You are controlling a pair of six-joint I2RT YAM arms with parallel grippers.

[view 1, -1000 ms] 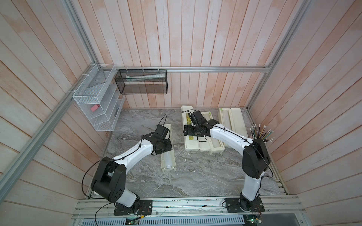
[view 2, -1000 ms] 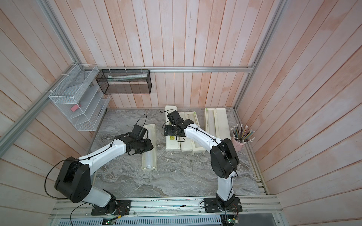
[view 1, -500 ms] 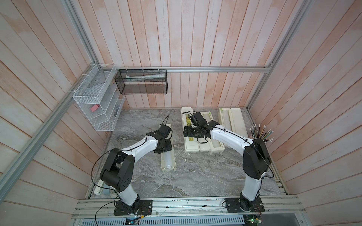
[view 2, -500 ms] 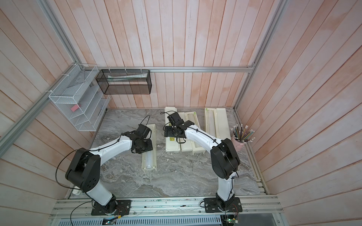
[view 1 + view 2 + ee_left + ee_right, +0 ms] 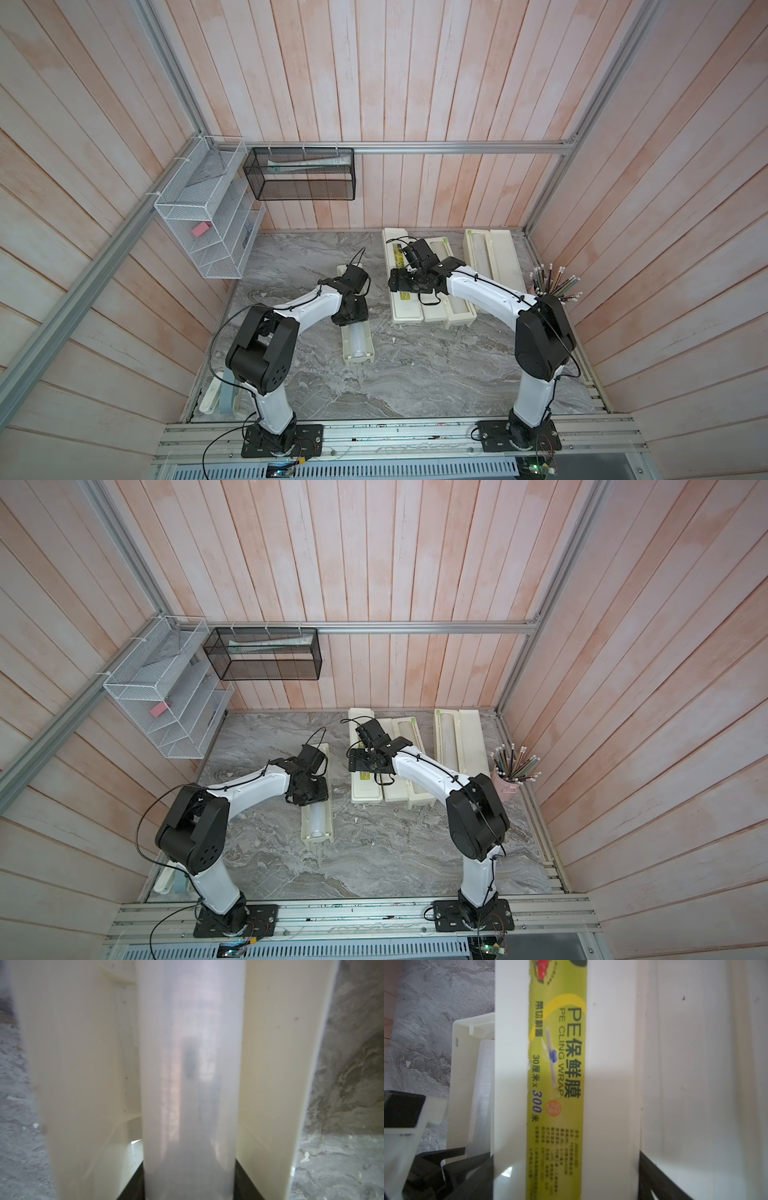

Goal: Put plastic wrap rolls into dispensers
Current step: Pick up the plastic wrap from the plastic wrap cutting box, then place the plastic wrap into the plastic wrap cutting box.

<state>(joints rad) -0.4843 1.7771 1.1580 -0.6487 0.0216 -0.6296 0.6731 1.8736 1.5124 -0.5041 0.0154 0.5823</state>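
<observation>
Nearest the arm bases, some pale flat items (image 5: 217, 399) lay wedged at the left edge of the grey marbled table (image 5: 415, 374). Could not identify them.

Left side, mid-table: an open dispenser (image 5: 360, 361) lay lengthwise, with one plastic wrap roll (image 5: 356, 338) seated in its trough. The left gripper (image 5: 352, 311) sat low over the dispenser's middle. Left wrist view: the dark fingers (image 5: 135, 1186) pressed against both sides of the plastic wrap roll (image 5: 191, 1084), pinching it. Cream walls rose on either side.

Just beyond, to the right: the right gripper (image 5: 400, 283) was down on a labelled dispenser (image 5: 405, 309), yellow-green strip facing up. Right wrist view: the fingers (image 5: 654, 1184) were spread wide and bore on both long edges of the labelled dispenser (image 5: 612, 1064), clamping it across its width. Against its right side lay a second open dispenser (image 5: 459, 320), partly hidden under the right forearm. A second roll (image 5: 439, 249) showed in its trough at the far end.

Right edge: a pink cup of pencils (image 5: 509, 789).

Far right corner: a third open dispenser (image 5: 505, 257), lid folded flat, with a third roll (image 5: 478, 255) in its trough, just beside the middle pair.

On the walls beyond: a white wire shelf (image 5: 208, 216) holding a small pink block (image 5: 200, 228), and a black mesh basket (image 5: 299, 178).
</observation>
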